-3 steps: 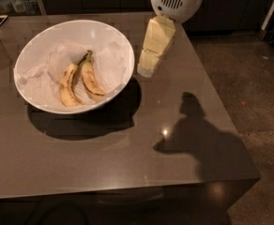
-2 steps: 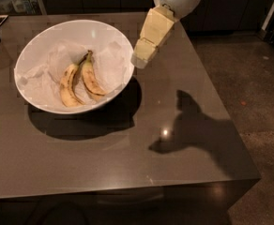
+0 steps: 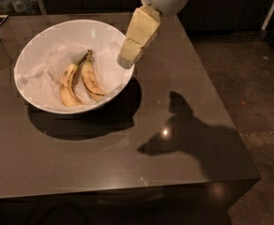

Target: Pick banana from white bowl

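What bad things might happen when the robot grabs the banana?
The gripper hangs at the right rim of the white bowl, so it might bump and shove it. The banana lies right beside a paler banana, so it might grab the wrong one or both. The crumpled paper underneath could snag too.

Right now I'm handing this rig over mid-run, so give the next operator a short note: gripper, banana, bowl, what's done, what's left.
Gripper hangs over the right rim of the white bowl, apart from the fruit.
The browner banana lies on the paper in the bowl, beside a paler banana.
The bowl sits on the table.
Done: nothing picked yet.
Left: reach down, grasp the browner banana, lift it out.
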{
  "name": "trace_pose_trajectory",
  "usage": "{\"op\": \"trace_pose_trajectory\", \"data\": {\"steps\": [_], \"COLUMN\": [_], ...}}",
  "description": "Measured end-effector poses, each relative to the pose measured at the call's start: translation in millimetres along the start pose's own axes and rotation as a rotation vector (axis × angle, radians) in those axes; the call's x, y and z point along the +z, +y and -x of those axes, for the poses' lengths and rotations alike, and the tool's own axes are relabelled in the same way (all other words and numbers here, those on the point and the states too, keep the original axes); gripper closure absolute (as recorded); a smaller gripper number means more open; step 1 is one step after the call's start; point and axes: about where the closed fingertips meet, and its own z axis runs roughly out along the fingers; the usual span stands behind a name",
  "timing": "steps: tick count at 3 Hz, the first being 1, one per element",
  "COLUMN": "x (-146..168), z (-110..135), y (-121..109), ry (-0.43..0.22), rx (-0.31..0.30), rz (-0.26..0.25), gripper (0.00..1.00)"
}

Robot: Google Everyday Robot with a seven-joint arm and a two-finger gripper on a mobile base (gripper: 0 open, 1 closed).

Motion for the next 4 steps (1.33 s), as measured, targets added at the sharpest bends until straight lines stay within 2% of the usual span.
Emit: {"op": "trace_pose_trajectory", "data": {"steps": [1,2,3,4], "x": [13.2,32.2,33.4,45.5], "z": [3.7,12.8,19.2,27.6], "y": [7.4,8.8,7.4,12.3], "ry": [0.07,0.13,0.108,0.09], "rx": [0.0,-0.007,-0.012,-0.022], "rz": [-0.038,-0.033,-0.041,-0.025], "gripper": [0.0,0.0,0.0,0.0]}}
